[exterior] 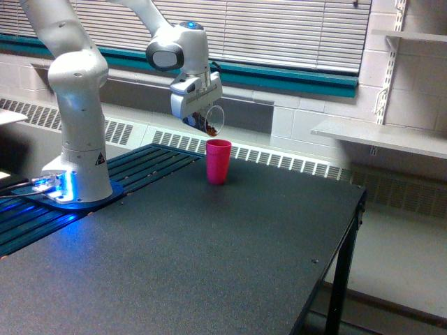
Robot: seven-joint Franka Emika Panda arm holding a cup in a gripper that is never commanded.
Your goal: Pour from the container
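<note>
Dark grey, matte, rectangular table top (209, 265) fills the near foreground, slightly speckled, with a black metal leg (339, 293) at the exterior view's right edge. At the exterior view's left, black slatted panel (42, 216) lies along the table side, lit blue near the arm's foot. White Franka arm base column (78, 118) stands on a round blue-glowing mount (59, 192) on that panel.

Mid table, toward the far edge: opaque pink tapered plastic cup (218, 161), upright, open mouth up, standing on the table, nothing touching it.

Above the pink cup and slightly toward the exterior view's left: white gripper (198, 112) at the end of the arm, angled down. It grips the small clear plastic cup with tapered sides (209, 121), closed on its body; the fingers themselves are mostly hidden behind the cup and hand housing. Clear cup is tipped steeply, mouth facing the exterior view's right and downward, brown granular bits gathered at the lower lip. Its lip hangs in the air just above the pink cup's rim, not touching. Cannot tell if any grains are falling; too small.

Behind: white floor-level radiator grille (279, 162) along the wall, painted block wall, teal window sill band (293, 78), closed pale horizontal blinds (279, 31). Far at the exterior view's right, white wall shelf (380, 136) on slotted metal brackets; grey floor below.
</note>
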